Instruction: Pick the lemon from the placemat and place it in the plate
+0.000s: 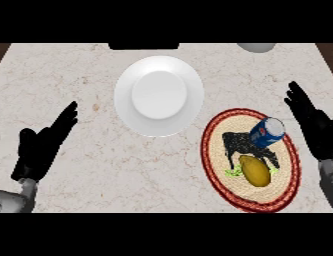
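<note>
Lemon (255,170) on placemat (219,131) beside blue can (266,132); plate (158,95) empty; left hand (42,145), right hand (319,126) both open, holding nothing.

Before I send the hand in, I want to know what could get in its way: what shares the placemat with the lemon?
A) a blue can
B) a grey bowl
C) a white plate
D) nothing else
A: a blue can lies on the round placemat just beyond the lemon, while the white plate sits off the mat on the counter.
</note>
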Controlling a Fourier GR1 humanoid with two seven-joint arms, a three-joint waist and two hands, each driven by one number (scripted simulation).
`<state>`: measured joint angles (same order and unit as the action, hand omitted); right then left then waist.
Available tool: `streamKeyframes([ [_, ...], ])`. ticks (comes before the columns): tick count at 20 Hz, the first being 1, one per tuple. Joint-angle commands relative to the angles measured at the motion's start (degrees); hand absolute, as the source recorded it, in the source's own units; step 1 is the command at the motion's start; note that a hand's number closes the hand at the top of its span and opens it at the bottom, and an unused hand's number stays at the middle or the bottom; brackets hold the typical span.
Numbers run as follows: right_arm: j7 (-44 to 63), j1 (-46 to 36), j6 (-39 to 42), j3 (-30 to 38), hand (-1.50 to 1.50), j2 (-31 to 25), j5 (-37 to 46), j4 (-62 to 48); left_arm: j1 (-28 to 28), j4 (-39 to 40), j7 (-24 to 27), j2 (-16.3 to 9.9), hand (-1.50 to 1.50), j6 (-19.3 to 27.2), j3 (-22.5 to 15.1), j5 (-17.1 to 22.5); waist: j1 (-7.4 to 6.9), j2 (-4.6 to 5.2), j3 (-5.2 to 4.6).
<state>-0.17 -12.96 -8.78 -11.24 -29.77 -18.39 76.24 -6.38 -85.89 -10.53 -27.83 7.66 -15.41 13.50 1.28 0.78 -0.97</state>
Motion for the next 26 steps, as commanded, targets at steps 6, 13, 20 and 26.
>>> streamKeyframes([
  [6,0.5,-2.1,13.3,6.5,-1.5,14.8,-27.8,10.0,2.6,0.3,9.8,-5.3,0.0,6.7,5.3,-8.5,-2.63,-1.81,1.39],
  [13,-20.3,20.2,1.9,10.2,-1.5,15.1,-14.3,23.0,11.6,-0.5,15.9,-3.9,0.0,8.3,6.5,-9.2,0.3,-1.44,1.01],
  [20,-17.2,34.0,13.9,13.5,-1.5,7.8,-17.3,34.5,11.7,2.5,18.8,-1.4,0.0,5.8,8.3,-9.5,-0.62,-0.93,0.96],
  [26,-12.8,30.7,19.0,15.1,-1.5,-5.5,-7.4,29.2,11.8,2.3,19.4,-2.8,0.0,4.0,8.9,-9.0,-1.7,-0.77,0.93],
])
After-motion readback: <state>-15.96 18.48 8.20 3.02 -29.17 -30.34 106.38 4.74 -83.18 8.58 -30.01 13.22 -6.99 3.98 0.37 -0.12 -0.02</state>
